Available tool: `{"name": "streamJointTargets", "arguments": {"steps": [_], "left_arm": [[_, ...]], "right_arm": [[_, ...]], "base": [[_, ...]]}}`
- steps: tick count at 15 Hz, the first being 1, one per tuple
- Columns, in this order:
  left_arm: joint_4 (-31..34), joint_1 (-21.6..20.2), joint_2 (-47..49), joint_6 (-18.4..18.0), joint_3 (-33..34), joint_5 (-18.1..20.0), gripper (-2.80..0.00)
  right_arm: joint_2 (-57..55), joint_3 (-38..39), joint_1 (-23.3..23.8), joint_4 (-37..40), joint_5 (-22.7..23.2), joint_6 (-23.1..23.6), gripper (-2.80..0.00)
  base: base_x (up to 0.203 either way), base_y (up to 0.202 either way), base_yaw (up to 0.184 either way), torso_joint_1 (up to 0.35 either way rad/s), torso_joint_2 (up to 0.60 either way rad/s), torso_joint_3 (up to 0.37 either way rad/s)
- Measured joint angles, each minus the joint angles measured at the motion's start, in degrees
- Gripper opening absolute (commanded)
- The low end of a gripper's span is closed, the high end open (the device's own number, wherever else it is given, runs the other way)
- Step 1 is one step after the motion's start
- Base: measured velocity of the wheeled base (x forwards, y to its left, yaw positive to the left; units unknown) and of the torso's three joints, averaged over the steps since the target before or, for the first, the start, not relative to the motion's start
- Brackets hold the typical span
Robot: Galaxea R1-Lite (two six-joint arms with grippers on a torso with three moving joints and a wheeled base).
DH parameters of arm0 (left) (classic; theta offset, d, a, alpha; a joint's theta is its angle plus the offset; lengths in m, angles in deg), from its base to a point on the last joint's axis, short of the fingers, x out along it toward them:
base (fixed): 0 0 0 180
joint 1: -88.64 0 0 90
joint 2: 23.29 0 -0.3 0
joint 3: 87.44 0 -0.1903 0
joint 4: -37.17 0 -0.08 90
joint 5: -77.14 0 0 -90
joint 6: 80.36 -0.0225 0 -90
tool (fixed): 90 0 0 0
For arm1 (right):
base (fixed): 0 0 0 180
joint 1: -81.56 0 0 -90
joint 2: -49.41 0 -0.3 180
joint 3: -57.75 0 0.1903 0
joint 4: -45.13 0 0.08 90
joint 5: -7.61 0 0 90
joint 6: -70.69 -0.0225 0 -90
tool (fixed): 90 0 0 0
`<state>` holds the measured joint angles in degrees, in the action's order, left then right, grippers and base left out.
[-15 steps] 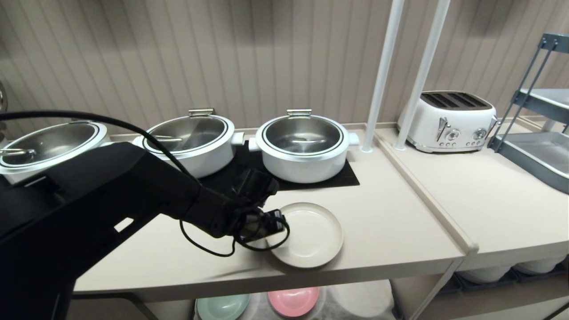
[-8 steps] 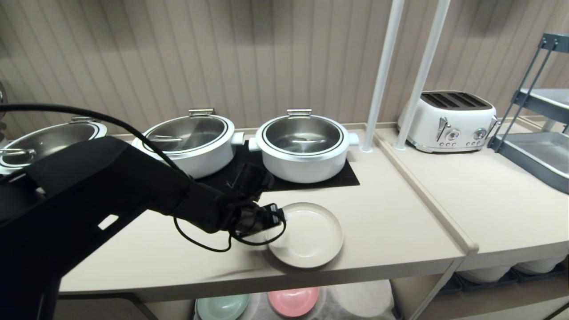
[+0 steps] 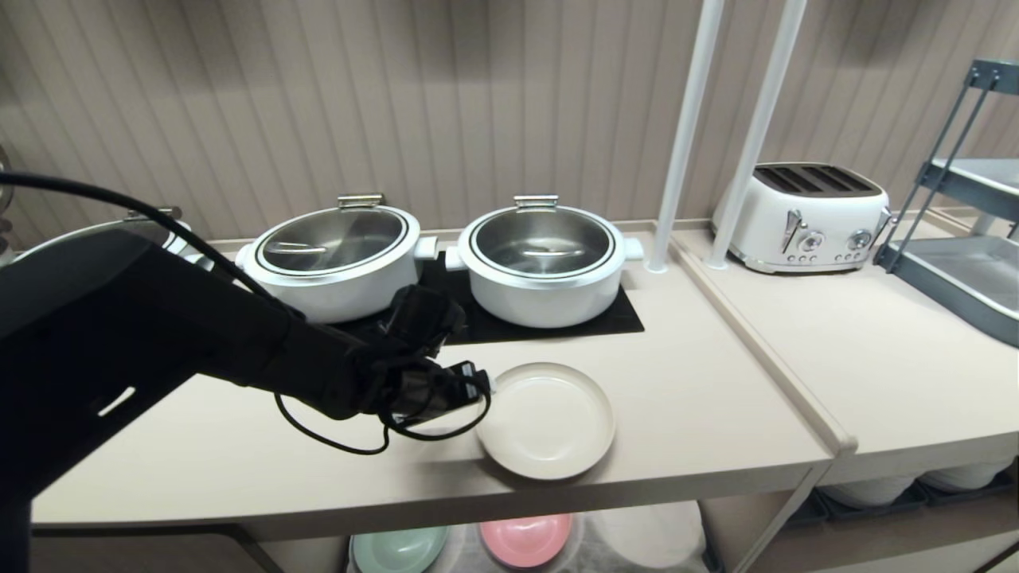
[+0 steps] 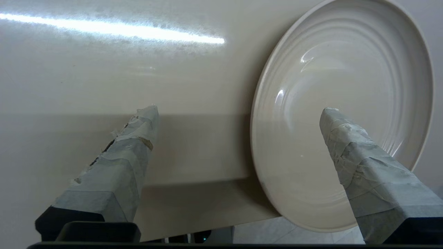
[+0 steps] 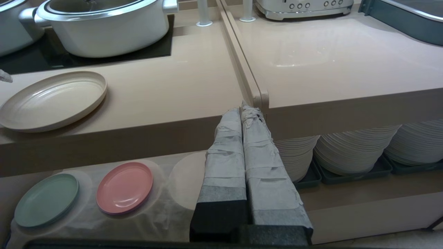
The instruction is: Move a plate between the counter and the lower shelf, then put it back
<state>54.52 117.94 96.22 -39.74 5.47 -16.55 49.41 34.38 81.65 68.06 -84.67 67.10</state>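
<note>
Two taped fingers of the left gripper (image 4: 238, 110) stand wide apart and hold nothing, just beside the round cream-beige plate (image 3: 546, 420). That plate lies flat on the pale beige counter (image 3: 700, 414), near its front edge. Below, the right gripper (image 5: 241, 110) is closed.

Bare counter (image 3: 700, 414) lies open right of the plate (image 3: 546, 420); two white pots (image 3: 541, 263) crowd behind it.
</note>
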Motion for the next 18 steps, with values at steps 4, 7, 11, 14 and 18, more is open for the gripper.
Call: {"name": "streamJointTargets", "arguments": {"steps": [4,7,11,14,18], "left_arm": [[-0.1,-0.4,-4.3,0.1,5.2,-0.1,-2.8],[-0.1,-1.0,-7.9,0.1,8.7,-0.1,-2.8],[-0.1,-1.8,-13.6,-0.2,14.5,-1.3,-2.8],[0.0,-2.5,-18.0,-0.3,19.7,-5.8,-2.8],[0.0,-2.0,-27.0,-0.3,26.5,-7.7,-2.8]], "right_arm": [[0.0,0.0,0.0,0.0,0.0,0.0,-2.8],[0.0,0.0,0.0,0.0,0.0,0.0,-2.8],[0.0,0.0,0.0,0.0,0.0,0.0,-2.8],[0.0,0.0,0.0,0.0,0.0,0.0,-2.8],[0.0,0.0,0.0,0.0,0.0,0.0,-2.8]], "base": [[0.0,0.0,0.0,0.0,0.0,0.0],[0.0,0.0,0.0,0.0,0.0,0.0],[0.0,0.0,0.0,0.0,0.0,0.0],[0.0,0.0,0.0,0.0,0.0,0.0],[0.0,0.0,0.0,0.0,0.0,0.0]]}}
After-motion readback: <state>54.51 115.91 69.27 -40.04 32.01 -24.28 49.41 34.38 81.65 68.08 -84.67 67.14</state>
